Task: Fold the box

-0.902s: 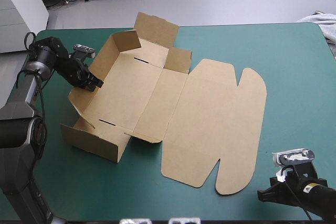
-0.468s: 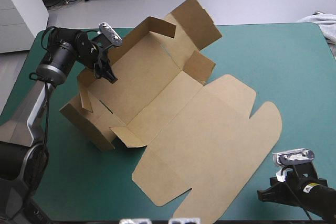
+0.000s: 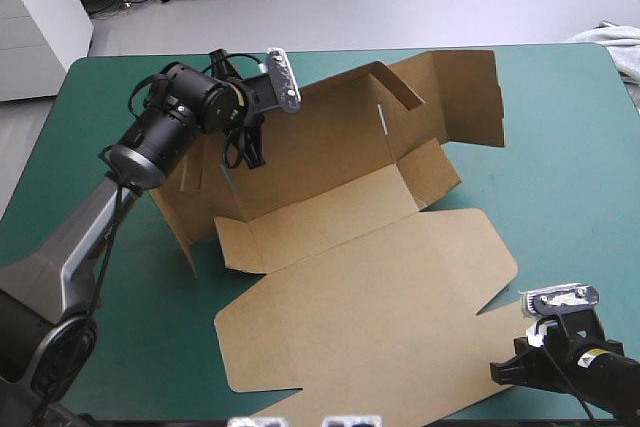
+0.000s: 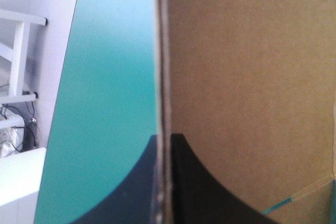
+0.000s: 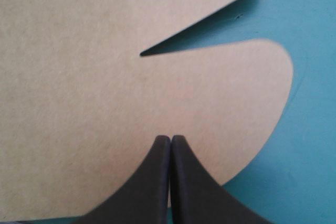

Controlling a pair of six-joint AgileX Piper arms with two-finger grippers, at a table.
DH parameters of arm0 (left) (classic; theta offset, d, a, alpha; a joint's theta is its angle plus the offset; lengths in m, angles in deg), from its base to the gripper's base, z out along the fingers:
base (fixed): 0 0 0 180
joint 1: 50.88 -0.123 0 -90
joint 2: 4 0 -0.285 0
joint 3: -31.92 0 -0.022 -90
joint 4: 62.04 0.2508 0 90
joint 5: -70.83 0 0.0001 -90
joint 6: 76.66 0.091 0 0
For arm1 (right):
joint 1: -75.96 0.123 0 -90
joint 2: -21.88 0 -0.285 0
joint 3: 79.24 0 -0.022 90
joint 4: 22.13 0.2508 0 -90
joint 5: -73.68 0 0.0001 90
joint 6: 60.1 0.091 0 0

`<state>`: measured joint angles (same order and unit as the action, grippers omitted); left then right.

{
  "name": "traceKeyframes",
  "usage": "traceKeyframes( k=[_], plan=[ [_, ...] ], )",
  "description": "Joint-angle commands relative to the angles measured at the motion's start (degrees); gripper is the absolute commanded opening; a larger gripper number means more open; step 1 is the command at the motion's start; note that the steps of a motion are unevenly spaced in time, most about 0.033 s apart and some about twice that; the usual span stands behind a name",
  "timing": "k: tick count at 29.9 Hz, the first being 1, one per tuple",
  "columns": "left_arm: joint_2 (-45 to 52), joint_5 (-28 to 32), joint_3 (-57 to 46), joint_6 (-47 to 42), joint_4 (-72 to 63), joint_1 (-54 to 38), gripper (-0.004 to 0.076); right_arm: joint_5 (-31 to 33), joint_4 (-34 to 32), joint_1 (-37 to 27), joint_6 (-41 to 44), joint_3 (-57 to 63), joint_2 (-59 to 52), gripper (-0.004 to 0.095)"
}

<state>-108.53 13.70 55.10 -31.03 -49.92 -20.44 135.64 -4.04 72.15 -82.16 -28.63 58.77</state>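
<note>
Box (image 3: pixel 350 287) on bench (image 3: pixel 570 167), walls raised, lid flat
Left end effector (image 4: pixel 165 141) pinches a wall; right end effector (image 5: pixel 170 139) pressed together over lid's edge.

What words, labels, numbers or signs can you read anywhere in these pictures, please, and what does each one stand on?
None can be read.
The box is plain brown board in all three views, with no print, label or sticker showing.
The teal-green cover bears no writing either.
</note>
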Motion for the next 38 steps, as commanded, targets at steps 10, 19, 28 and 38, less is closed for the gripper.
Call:
traceKeyframes(
  k=[10, 19, 28, 38],
  plan=[
    [3.5, 3.9, 2.0, -4.4, 11.9, 18.4, -0.0011, -1.9, 1.2, 0.1, 0.0, -1.3, 0.4, -0.0019],
    [3.5, 9.9, -5.6, -23.5, 30.8, 27.1, -0.0011, -1.9, 1.2, 0.1, 0.0, -1.3, 0.4, -0.0018],
    [3.5, 7.9, -19.1, -57.7, 66.7, 35.4, -0.001, -1.8, 1.4, 0.1, 5.3, -4.2, 0.4, -0.0019],
    [3.5, 5.5, -22.8, -66.9, 70.9, 37.5, -0.001, -6.4, -0.5, 0.1, 11.7, -22.1, 2.2, -0.0019]
  ],
)
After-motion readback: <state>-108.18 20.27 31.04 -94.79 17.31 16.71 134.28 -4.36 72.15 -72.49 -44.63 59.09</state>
